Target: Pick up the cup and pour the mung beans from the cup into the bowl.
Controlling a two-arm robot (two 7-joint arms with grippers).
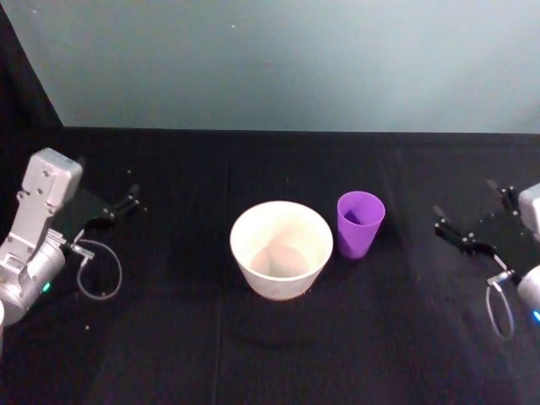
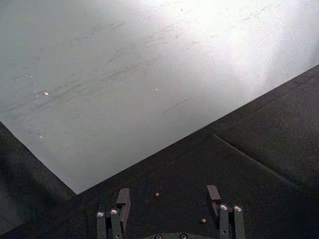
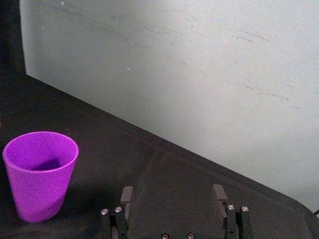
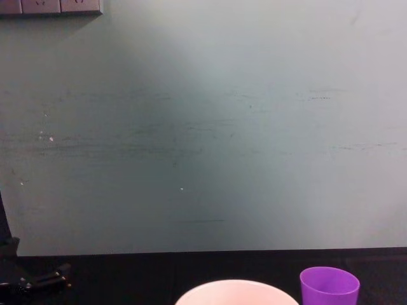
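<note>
Sitting upright just R of bowl (image 1: 281,203), cup (image 1: 360,224) untouched. R gripper (image 3: 173,194) wide open, empty, well apart from cup; L gripper (image 2: 168,195) open, empty, parked far L. Grasp, lift, pour all pending.

The left arm (image 1: 34,245) is silver-grey, with a boxy block (image 1: 51,179) at its upper end and a teal light (image 1: 45,288) low on its casing; a thin grey cable (image 1: 103,272) loops beside it. The left gripper (image 1: 133,198) and right gripper (image 1: 464,197) are black, their slim fingers (image 3: 218,196) fastened by round screws (image 3: 230,207) (set in pairs). The right arm (image 1: 530,288), pale grey, bears another cable loop (image 1: 499,309).
</note>
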